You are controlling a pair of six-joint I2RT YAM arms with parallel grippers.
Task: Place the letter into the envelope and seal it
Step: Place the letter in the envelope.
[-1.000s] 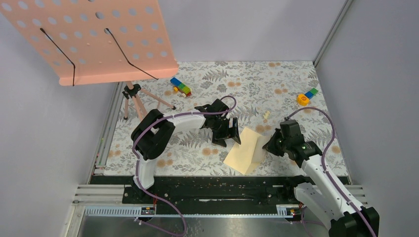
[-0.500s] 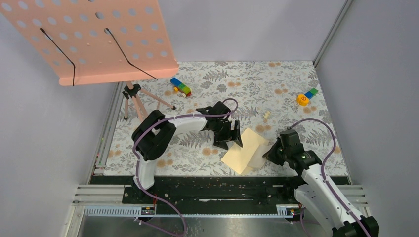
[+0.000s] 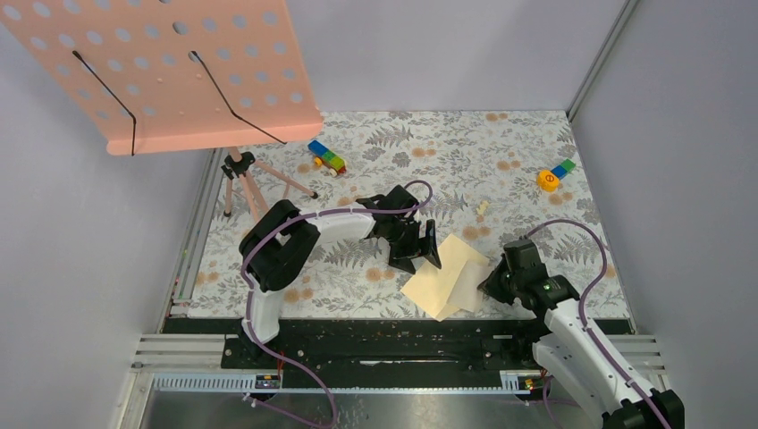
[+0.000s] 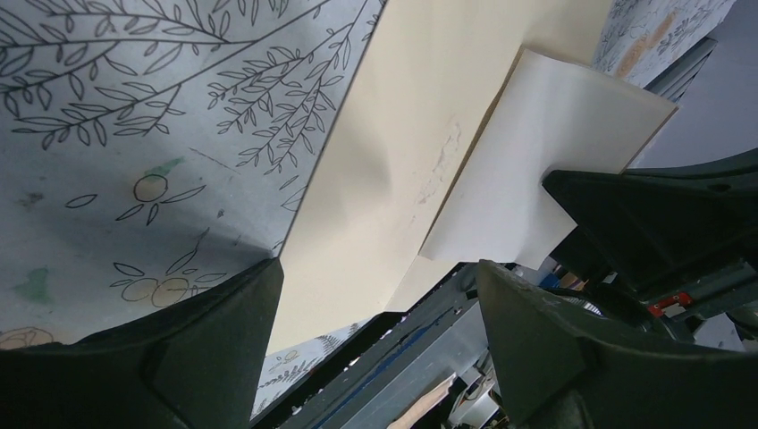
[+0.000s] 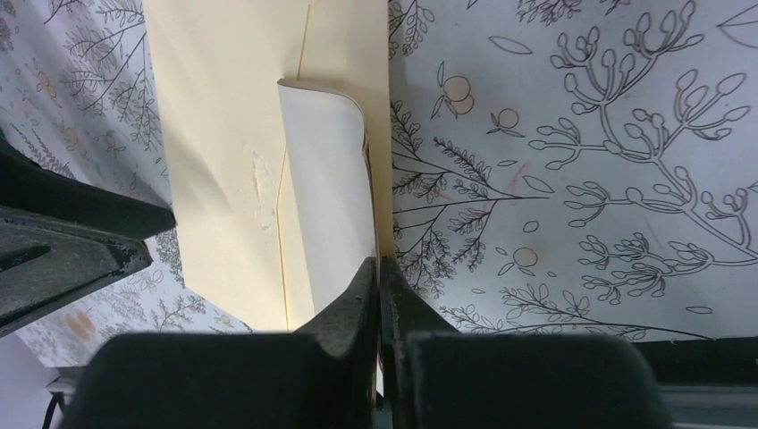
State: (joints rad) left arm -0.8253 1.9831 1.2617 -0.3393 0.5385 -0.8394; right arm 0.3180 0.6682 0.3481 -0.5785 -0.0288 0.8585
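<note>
Right wrist view tells it best: the right gripper (image 5: 380,268) is pinched tight on the near end of the letter (image 5: 326,197), the narrow oblong piece, which lies over the envelope (image 5: 223,134). The envelope lies on the tabletop (image 5: 581,134) between the two arms, close to the near edge. It is plainly the bigger piece, and nothing has gone inside anything yet. From above, the left gripper (image 3: 422,253) stands with its jaws wide apart at the envelope's left edge, holding nothing; whether a finger touches the paper I cannot tell. I'd say this is the inserting stage, with the letter held at the envelope's mouth. Next, as I judge it, the right gripper must work the letter into the envelope's mouth
</note>
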